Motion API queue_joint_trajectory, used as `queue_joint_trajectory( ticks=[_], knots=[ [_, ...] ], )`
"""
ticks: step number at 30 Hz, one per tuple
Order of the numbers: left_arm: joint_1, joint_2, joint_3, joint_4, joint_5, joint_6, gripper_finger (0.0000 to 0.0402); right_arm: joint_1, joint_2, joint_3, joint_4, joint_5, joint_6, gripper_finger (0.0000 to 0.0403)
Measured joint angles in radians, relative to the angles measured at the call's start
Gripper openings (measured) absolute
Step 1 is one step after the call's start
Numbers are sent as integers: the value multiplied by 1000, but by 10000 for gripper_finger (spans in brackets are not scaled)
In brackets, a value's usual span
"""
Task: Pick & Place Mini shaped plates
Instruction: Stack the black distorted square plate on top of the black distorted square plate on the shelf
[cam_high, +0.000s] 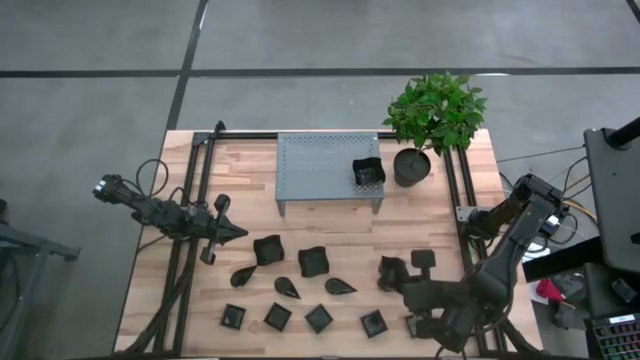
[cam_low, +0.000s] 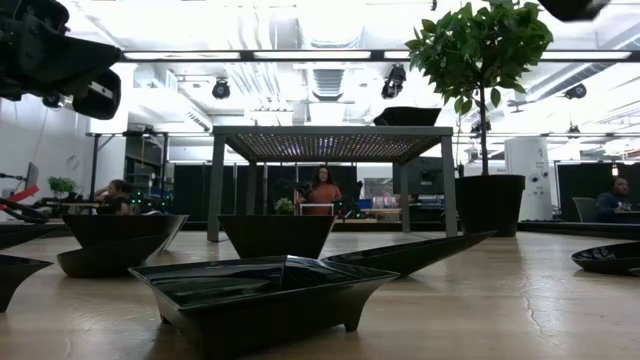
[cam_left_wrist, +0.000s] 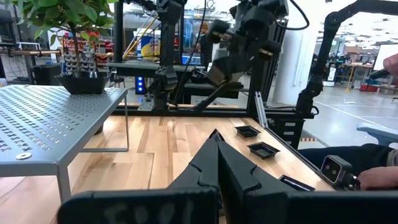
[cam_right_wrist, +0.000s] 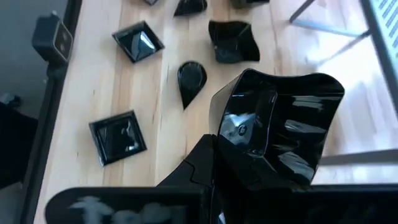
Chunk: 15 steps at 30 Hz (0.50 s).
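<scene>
Several small black plates (cam_high: 313, 261), squares, teardrops and wavy-edged ones, lie flat along the table's near half. One more plate (cam_high: 367, 172) sits on the grey perforated stand (cam_high: 310, 165) at the far side. My right gripper (cam_high: 397, 278) is over the near right part of the table, shut on a wavy-edged square plate (cam_right_wrist: 280, 124). My left gripper (cam_high: 240, 234) hovers shut over the left part of the table, pointing right and touching nothing; its own wrist view shows the left gripper (cam_left_wrist: 217, 146) shut. My right gripper pinches the wavy-edged plate by the rim (cam_right_wrist: 231, 144) on one side, between its two fingers (cam_right_wrist: 205, 163). The plate is lifted clear of the table and tilted steeply, its hollow turned toward the wrist camera. The left wrist view shows the held plate (cam_left_wrist: 225, 67) well above the tabletop.
A black pot with a green plant (cam_high: 411, 166) stands right beside the stand's right end. Dark frame rails (cam_high: 190, 200) run along both table sides. Bare wood lies between the stand and the rows of plates. A person's hand (cam_left_wrist: 379, 177) shows beyond the near edge.
</scene>
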<state>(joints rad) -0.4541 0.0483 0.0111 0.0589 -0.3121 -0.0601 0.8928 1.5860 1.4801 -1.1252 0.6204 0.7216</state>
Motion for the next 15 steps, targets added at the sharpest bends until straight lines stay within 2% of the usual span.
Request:
queue_joint_trajectory(
  ticks=[9, 15],
  knots=[
    [0, 0, 0, 0, 0, 0, 0, -17, 0, 26, 1, 134, -154, 8],
    [0, 0, 0, 0, 0, 0, 0, -84, 0, 25, -1, 229, -312, 8]
  ],
)
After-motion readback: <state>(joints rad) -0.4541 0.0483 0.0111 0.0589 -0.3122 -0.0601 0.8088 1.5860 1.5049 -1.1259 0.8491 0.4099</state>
